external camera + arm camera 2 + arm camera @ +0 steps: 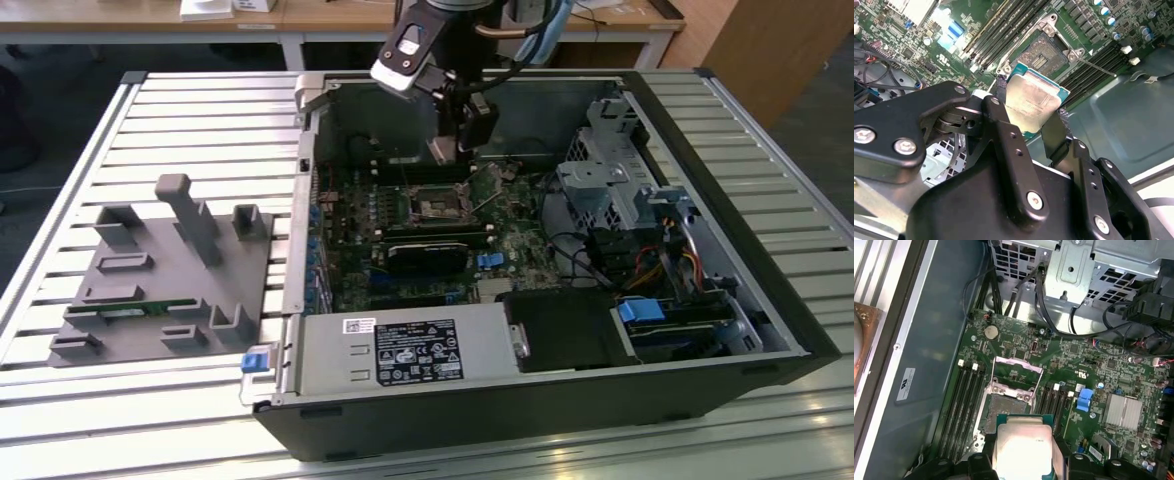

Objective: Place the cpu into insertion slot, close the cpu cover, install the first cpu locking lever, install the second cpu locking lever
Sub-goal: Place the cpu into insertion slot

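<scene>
Over the open socket (1004,412) inside the computer case (534,415): end effector (449,150) clamped on the cpu (1021,445), fingers (999,120) pressing two opposite edges. Chip held above the socket, not seated. cpu cover (1019,363) stands raised open at one edge of the socket. Case lies on its side on a pale slatted metal table (174,120). Grey moulded fixture (160,270) rests on the slats at the exterior view's left. Wooden desks (334,15) stand beyond the table.
</scene>
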Controlling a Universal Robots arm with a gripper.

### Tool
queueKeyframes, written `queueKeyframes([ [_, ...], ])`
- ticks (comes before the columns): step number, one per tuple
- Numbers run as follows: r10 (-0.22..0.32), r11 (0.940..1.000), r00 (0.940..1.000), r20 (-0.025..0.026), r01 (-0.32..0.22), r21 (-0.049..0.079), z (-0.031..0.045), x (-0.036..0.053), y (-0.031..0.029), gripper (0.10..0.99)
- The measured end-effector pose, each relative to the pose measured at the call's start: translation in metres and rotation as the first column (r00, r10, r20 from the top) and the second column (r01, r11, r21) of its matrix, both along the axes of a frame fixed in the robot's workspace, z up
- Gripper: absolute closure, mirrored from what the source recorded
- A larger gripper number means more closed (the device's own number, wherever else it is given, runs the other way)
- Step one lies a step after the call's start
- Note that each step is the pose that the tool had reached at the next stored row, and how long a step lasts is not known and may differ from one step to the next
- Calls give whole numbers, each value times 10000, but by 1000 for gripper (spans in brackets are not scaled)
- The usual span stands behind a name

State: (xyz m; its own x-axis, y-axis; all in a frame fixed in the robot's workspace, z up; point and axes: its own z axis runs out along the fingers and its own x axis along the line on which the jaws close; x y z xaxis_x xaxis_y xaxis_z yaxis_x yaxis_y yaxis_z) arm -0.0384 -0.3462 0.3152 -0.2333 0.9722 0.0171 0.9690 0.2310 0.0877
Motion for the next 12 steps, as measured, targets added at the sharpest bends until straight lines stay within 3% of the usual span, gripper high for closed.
queueKeyframes([
  [2,1,10000,10000,9,-1,-2,-6,0,-1,561],
  [4,-1,10000,10000,48,1,-3,-24,-1,-1,561],
  [8,-18,10000,10000,56,18,-4,-69,-1,0,561],
  [11,-301,9995,9995,55,301,-5,-93,-1,1,561],
  [12,-631,9980,9980,55,631,-6,-109,-1,1,561],
])
